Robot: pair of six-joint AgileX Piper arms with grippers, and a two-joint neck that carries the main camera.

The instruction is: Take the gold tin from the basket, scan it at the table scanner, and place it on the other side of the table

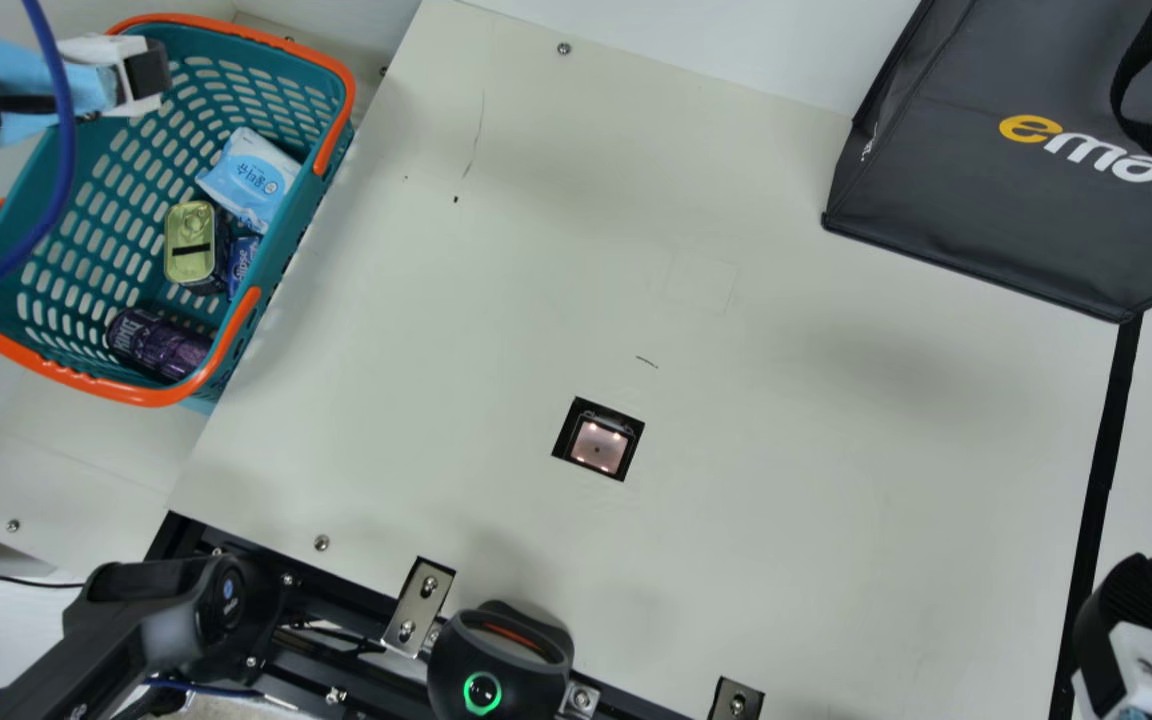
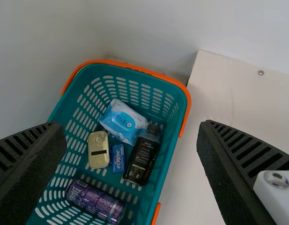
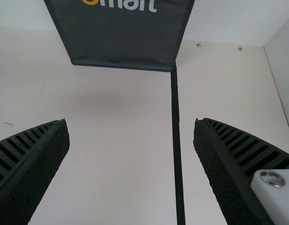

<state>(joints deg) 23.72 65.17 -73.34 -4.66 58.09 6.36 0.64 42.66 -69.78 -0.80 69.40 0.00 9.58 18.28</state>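
My left fingers (image 2: 39,154) are spread wide, holding nothing, over the basket (image 1: 66,377); my right fingers (image 3: 46,154), also wide and empty, are well apart from it. Inside the basket lies the gold tin (image 2: 98,144), just beside a small blue packet (image 2: 118,159). Coming down off-centre, I could catch that packet too, or pinch shallowly and let the tin slip.
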